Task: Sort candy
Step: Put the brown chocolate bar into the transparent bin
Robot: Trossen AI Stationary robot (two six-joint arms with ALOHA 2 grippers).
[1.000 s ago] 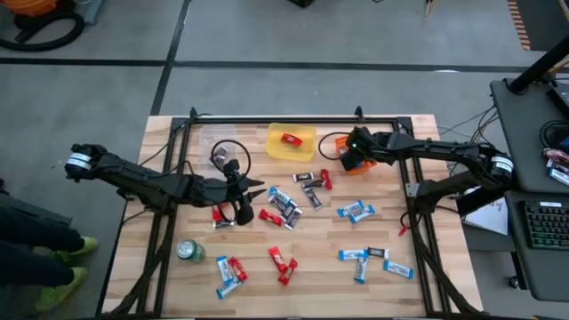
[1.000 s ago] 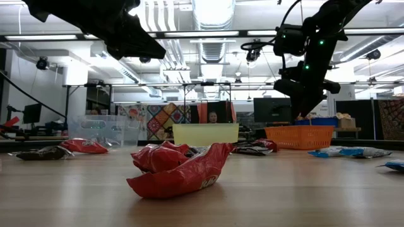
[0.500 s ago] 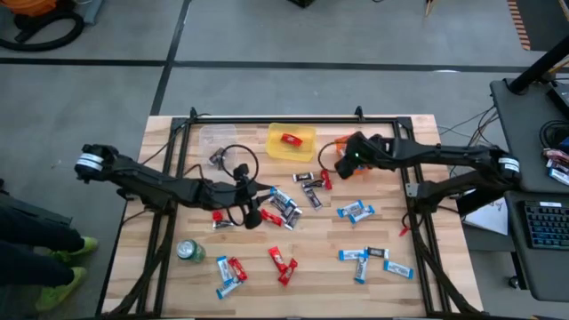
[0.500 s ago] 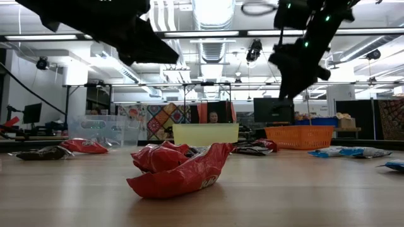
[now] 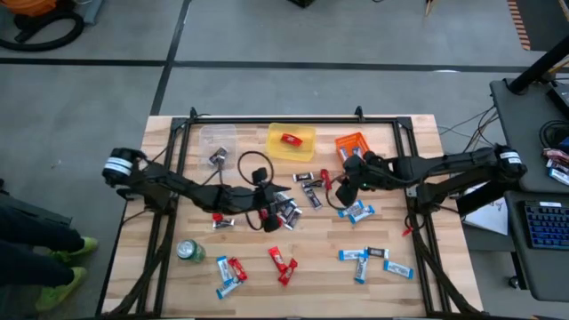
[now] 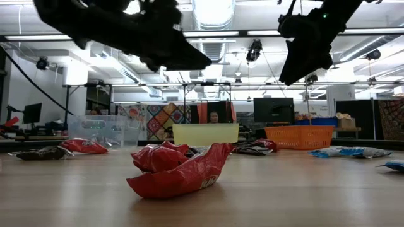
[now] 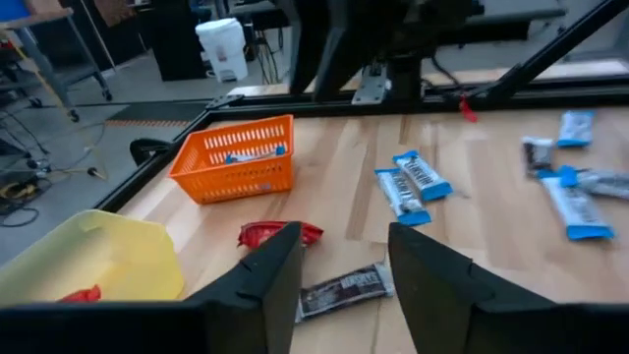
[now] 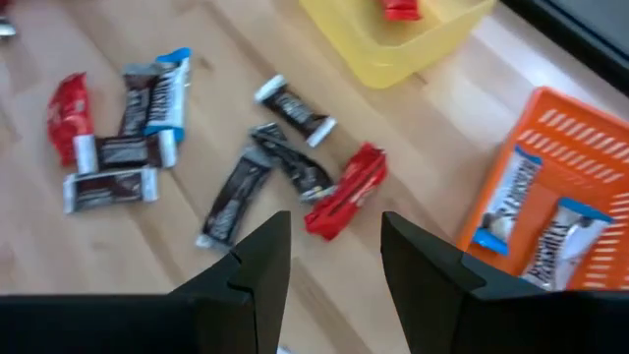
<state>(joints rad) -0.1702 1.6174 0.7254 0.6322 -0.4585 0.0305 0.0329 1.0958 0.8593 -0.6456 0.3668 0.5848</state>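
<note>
Wooden table [image 5: 178, 276]: candy [image 5: 307, 188] lies scattered between both open hands.

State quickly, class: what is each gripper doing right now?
Left gripper: open, empty, above the candy pile at mid-table.
Right gripper: open, empty, above a red candy near the orange basket.

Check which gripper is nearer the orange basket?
Right. The right gripper hovers just in front of the orange basket; the left gripper is farther off, over the central candy pile.
</note>
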